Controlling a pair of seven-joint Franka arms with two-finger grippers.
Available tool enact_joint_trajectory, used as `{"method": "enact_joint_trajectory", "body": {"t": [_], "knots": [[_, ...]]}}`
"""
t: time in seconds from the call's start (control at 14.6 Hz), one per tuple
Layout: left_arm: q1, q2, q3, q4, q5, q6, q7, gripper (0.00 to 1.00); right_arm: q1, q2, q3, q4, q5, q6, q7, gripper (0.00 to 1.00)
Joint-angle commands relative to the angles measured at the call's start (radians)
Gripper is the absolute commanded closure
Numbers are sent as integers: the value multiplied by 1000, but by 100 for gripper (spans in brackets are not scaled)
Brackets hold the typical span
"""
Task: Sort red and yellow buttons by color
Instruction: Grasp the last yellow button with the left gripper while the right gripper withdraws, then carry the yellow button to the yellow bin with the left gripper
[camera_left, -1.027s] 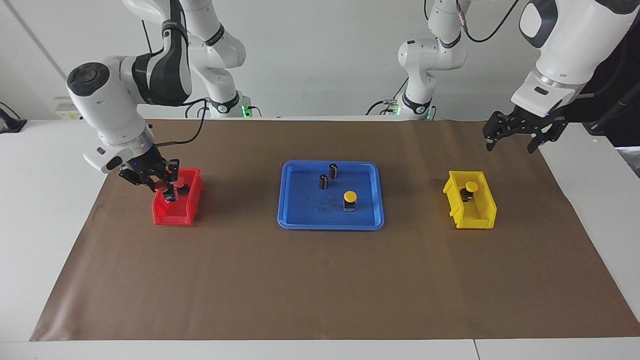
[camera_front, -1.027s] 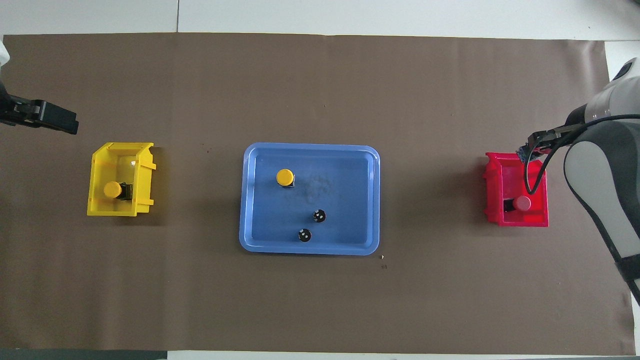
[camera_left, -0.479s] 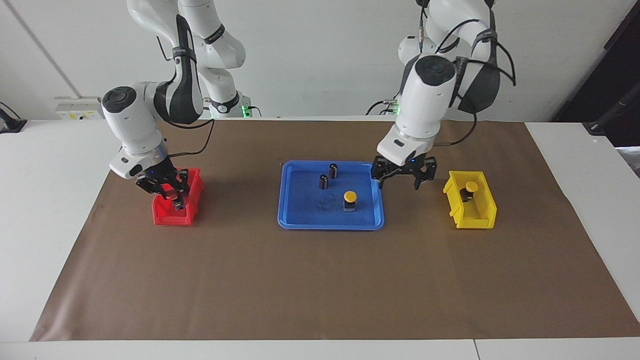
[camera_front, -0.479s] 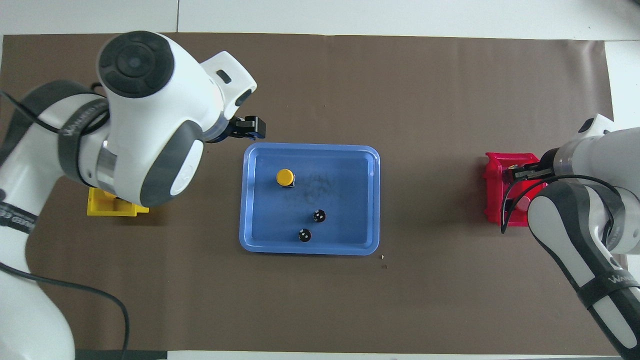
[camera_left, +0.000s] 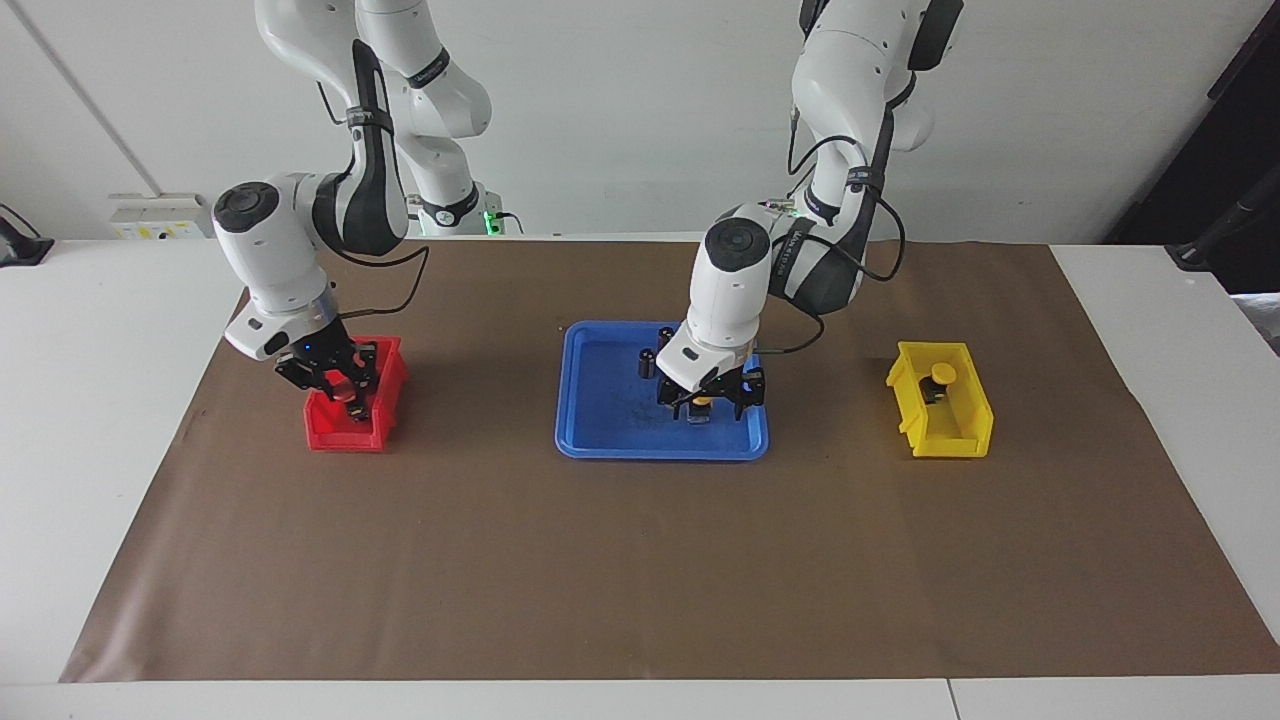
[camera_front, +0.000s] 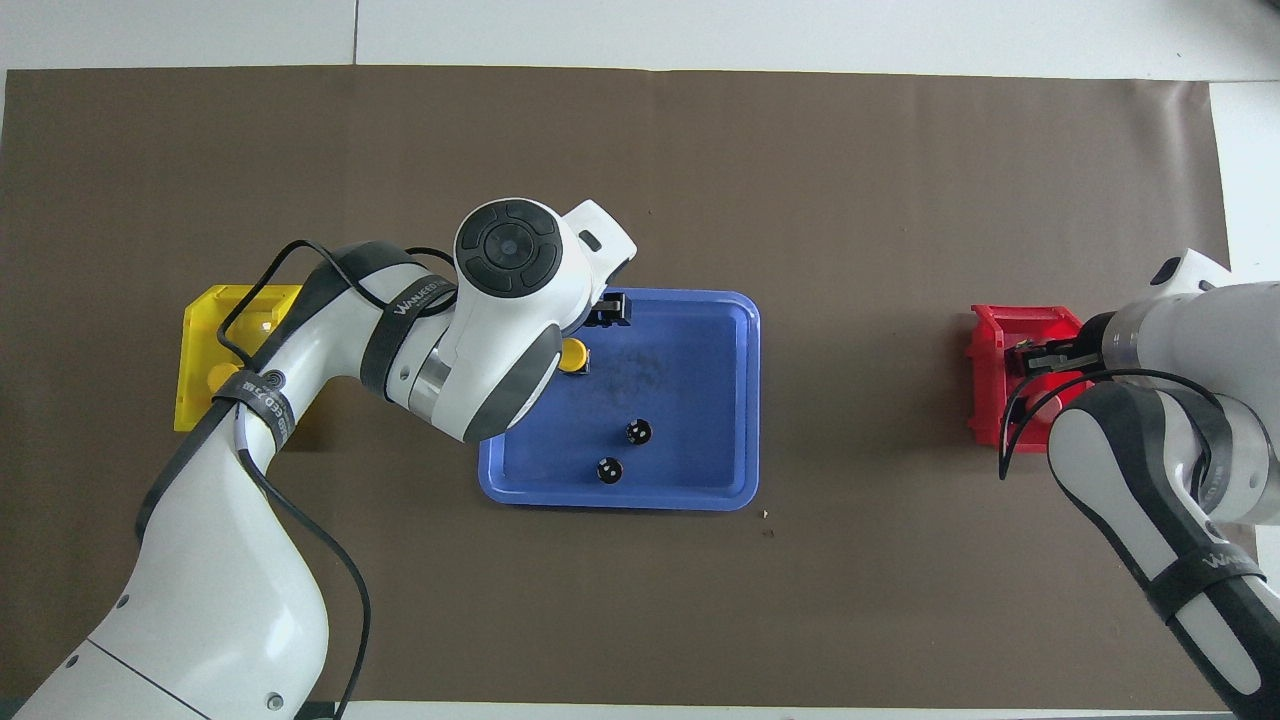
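My left gripper (camera_left: 705, 403) is above the blue tray (camera_left: 600, 445), open, coming down toward a yellow button (camera_left: 703, 402), whose cap also shows in the overhead view (camera_front: 574, 355). A second yellow button (camera_left: 942, 373) lies in the yellow bin (camera_left: 960, 440). My right gripper (camera_left: 340, 395) is low inside the red bin (camera_left: 330, 435), shut on a red button (camera_left: 345, 392). The other red button is partly hidden under that gripper and arm.
Two dark capless cylinders (camera_front: 638, 432) (camera_front: 608, 470) stand in the tray, nearer to the robots than the yellow button. The tray sits mid-table on a brown mat. The yellow bin is toward the left arm's end and the red bin toward the right arm's end.
My left gripper swung from the table's end past the yellow bin to the tray and is coming down toward the yellow button. My right gripper lowered the red button into the red bin.
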Motion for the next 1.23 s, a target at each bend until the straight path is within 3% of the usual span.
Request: {"method": "enact_joint_trajectory", "body": {"t": [0.0, 0.07, 0.14, 0.21, 0.41, 0.55, 0.68, 0.75, 0.89, 1.16], "knots": [[-28, -46, 14, -44, -23, -37, -6, 0, -16, -24, 9, -33, 13, 21, -31, 51], [-31, -47, 14, -50, -23, -40, -8, 0, -16, -24, 9, -26, 12, 15, -32, 22], [-36, -54, 11, -58, -26, -40, -11, 0, -19, -23, 9, -8, 12, 3, -38, 8], [-39, -55, 14, -59, -38, -40, -13, 1, -21, -9, 8, 36, 12, -41, -52, 3], [-45, -61, 14, -65, -43, -52, -14, 3, -36, -20, 9, 267, 12, -349, -61, 1], [-44, -80, 14, -87, -44, -51, -16, 11, -38, -26, 9, 462, 12, -587, -55, 1], [-38, -80, 14, -88, -63, -43, -19, 30, -38, -29, 9, 582, 12, -751, -42, 1], [-34, -78, 14, -88, -78, -39, -22, 45, -36, -29, 9, 627, 12, -804, -14, 1], [-40, -80, 15, -93, -84, -34, -58, 98, -38, -14, 11, 690, 10, -873, 33, 1], [-25, -83, 23, -49, -90, -57, -69, 99, -32, -12, 12, 687, 12, -867, 106, 1]]}}
